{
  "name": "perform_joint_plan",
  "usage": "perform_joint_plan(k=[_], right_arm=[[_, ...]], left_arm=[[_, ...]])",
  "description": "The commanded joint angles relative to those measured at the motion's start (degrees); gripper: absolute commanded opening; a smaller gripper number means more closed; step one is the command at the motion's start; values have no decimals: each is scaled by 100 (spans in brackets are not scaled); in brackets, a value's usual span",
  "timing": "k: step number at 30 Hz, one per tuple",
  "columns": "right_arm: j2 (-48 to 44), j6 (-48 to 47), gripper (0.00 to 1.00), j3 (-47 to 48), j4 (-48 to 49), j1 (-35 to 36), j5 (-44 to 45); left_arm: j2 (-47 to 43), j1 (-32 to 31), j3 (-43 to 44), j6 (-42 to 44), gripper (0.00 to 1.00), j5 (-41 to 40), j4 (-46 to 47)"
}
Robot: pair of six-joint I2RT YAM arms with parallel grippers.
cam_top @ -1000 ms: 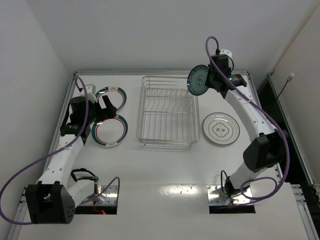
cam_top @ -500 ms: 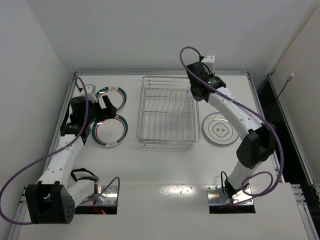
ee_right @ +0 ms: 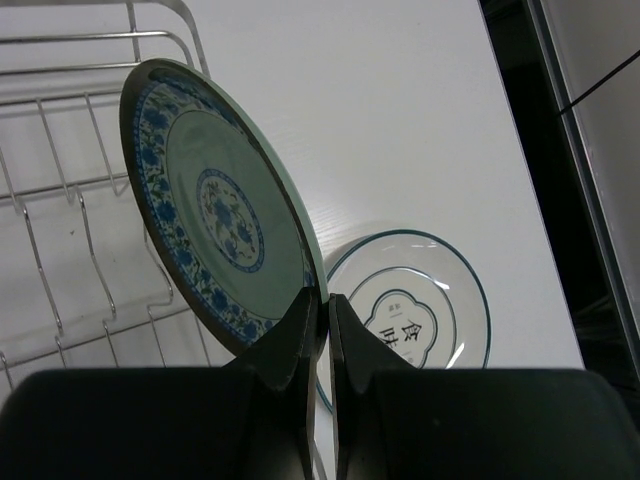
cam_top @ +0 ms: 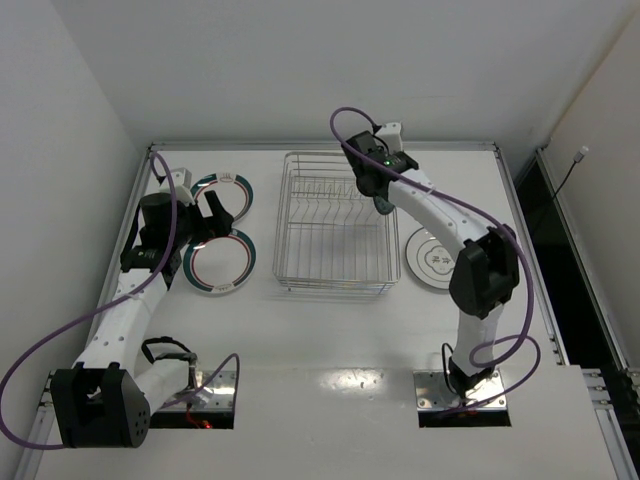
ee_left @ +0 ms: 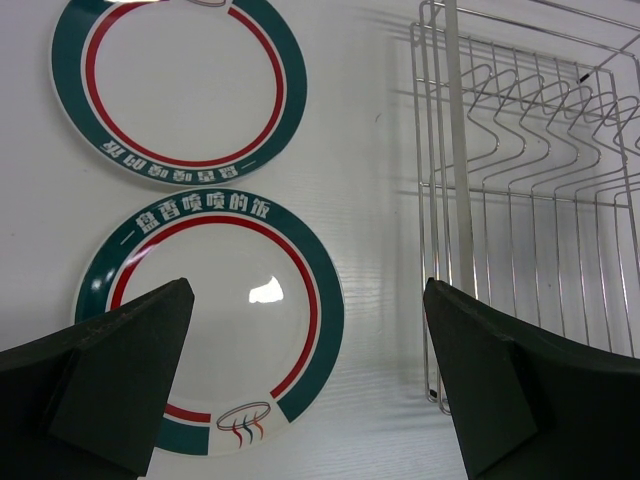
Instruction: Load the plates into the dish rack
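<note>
My right gripper (cam_top: 383, 203) (ee_right: 322, 300) is shut on the rim of the small dark teal patterned plate (ee_right: 215, 210). It holds the plate on edge above the right side of the silver wire dish rack (cam_top: 330, 285) (ee_right: 60, 38). The larger white plate with a grey centre mark (cam_top: 438, 262) (ee_right: 420, 310) lies flat right of the rack. My left gripper (cam_top: 214, 216) (ee_left: 308, 290) is open and empty, hovering over two white plates with teal rims. The far plate (cam_top: 222, 190) (ee_left: 180, 80) and the near plate (cam_top: 220, 264) (ee_left: 215, 310) lie flat left of the rack (ee_left: 530, 180).
The table is walled at the back and on both sides. The right arm's forearm crosses above the rack's right rim and part of the large white plate. A purple cable loops above each arm.
My right arm has swung left, carrying the teal plate from beyond the rack's far right corner to above the rack's right side. The left arm has not moved.
</note>
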Motion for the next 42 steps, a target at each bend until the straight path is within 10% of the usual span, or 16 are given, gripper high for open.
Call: perform_joint_plan(k=[1,21,42], right_arm=[[30,169,0,330,-110,70,328],[398,328,0,761,-577,70,627],[988,380,0,937,-471,-53,-1192]], left_arm=[[-68,-44,119,61,100,-11,87],[-68,-44,119,61,100,-11,87],[-16,-44,119,61,100,-11,35]])
